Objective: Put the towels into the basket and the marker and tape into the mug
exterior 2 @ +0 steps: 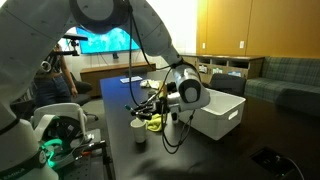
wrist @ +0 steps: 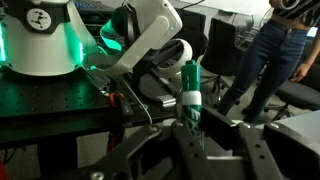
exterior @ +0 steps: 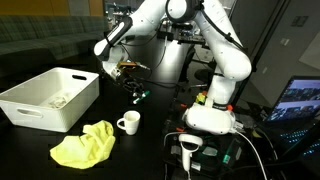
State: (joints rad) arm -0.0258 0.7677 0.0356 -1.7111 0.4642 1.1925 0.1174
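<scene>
My gripper [exterior: 128,72] is shut on a green and white marker [wrist: 190,95], which stands up between the fingers [wrist: 196,138] in the wrist view. In an exterior view the marker [exterior: 136,92] hangs below the gripper, up in the air behind and above the white mug [exterior: 128,122]. A yellow towel [exterior: 85,146] lies crumpled on the dark table in front of the white basket [exterior: 30,110]. Something pale lies inside the basket. In an exterior view the gripper [exterior 2: 150,102] hovers above the towel [exterior 2: 153,122] and the mug [exterior 2: 140,137], next to the basket [exterior 2: 222,118]. No tape shows.
The robot's base [exterior: 212,115] stands right of the mug with cables and a handheld device [exterior: 190,148] near the table's front edge. A laptop [exterior: 300,100] sits at the far right. A person [wrist: 270,50] stands behind the table in the wrist view.
</scene>
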